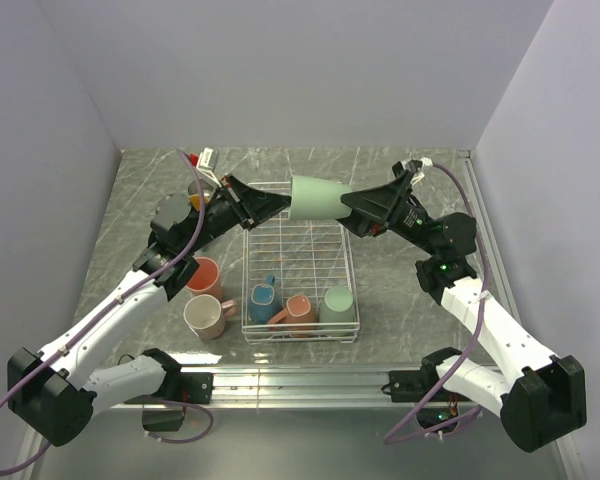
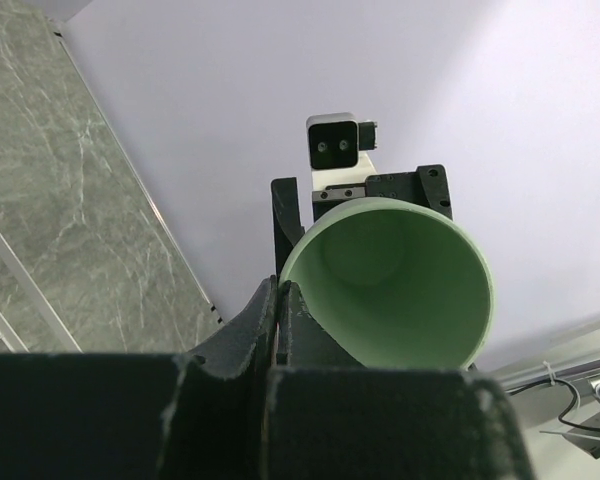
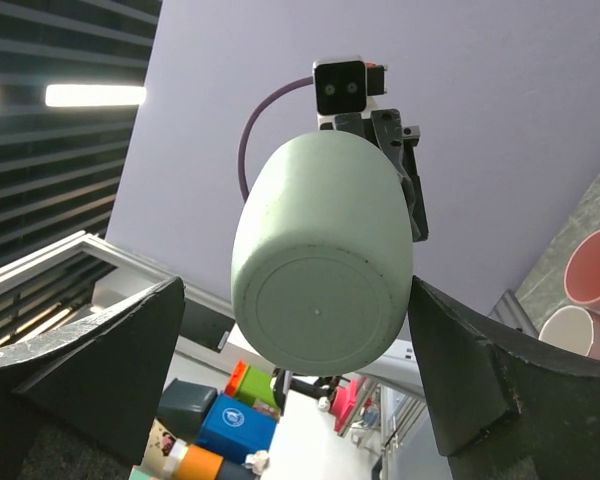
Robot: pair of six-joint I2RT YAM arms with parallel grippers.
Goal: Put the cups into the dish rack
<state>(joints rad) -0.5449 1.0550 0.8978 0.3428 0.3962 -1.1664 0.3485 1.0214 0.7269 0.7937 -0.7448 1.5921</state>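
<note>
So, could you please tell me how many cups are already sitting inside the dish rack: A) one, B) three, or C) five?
B: a teal cup, a salmon cup and a mint cup sit at the near end of the dish rack.

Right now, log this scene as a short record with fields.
held cup: mint green cup, on its side in the air over the far end of the dish rack
left gripper: shut on the cup's rim
right gripper: open, fingers on either side of the cup's base
in rack, near end: teal cup, salmon cup, second mint cup
on table, left of rack: pink cup, cream cup
</note>
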